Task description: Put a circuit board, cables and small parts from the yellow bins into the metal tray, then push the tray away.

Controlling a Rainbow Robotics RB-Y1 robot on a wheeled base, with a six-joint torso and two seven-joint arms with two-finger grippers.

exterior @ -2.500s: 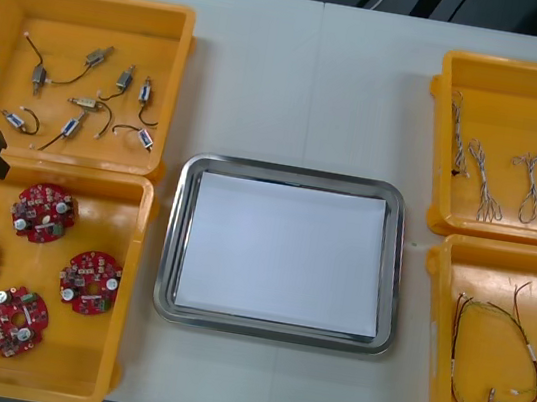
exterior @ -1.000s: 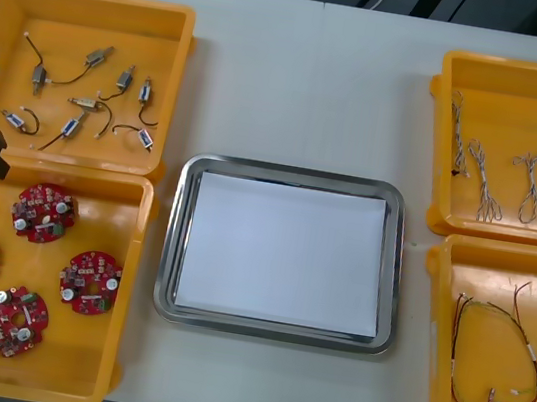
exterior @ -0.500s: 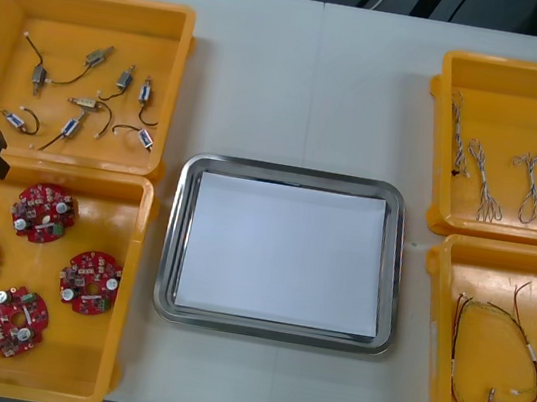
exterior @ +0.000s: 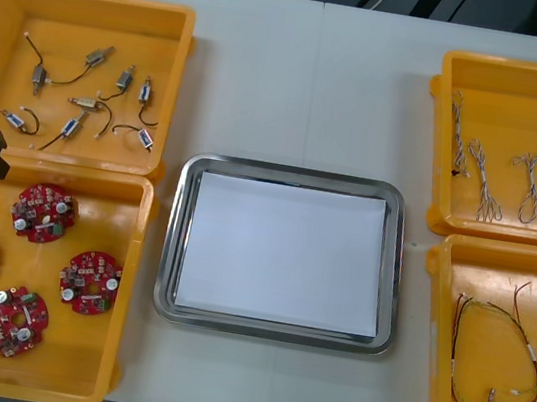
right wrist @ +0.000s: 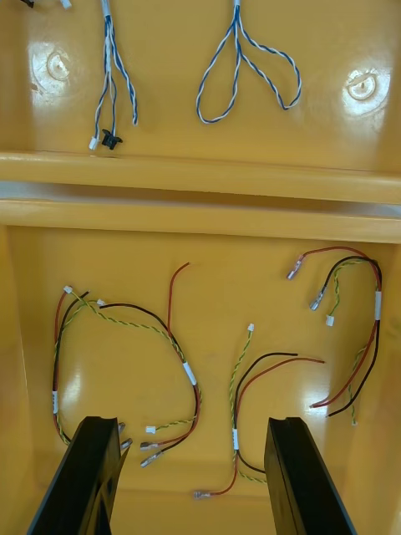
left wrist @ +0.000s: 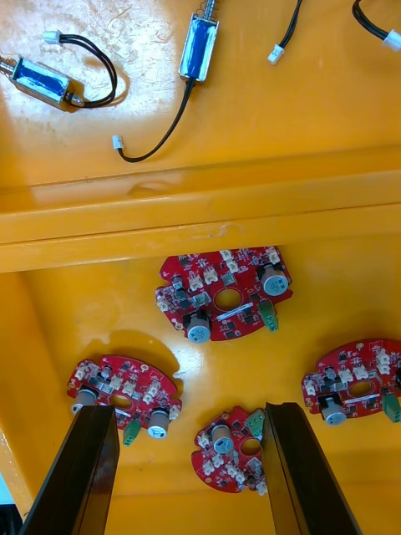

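Left wrist view: left gripper (left wrist: 185, 410) is hovering over circuit boards (left wrist: 224, 292), fingers (left wrist: 83, 468) apart, empty.
Right gripper (right wrist: 194, 420) likewise over cables (right wrist: 189, 374); centre one board before descending.

Tray (exterior: 171, 237) sits dead centre, white inside. Four red boards (exterior: 89, 281) lie flat in the near left bin (exterior: 133, 272), small parts (exterior: 83, 103) scatter across the far left bin (exterior: 182, 47), cables (exterior: 483, 188) lie loose in the right bins (exterior: 526, 98).

The light tabletop (exterior: 306, 85) carries a tray (exterior: 173, 247) at its middle, white inside, between a far left bin (exterior: 82, 27), near left bin (exterior: 84, 355), far right bin (exterior: 521, 67) and near right bin (exterior: 486, 269).
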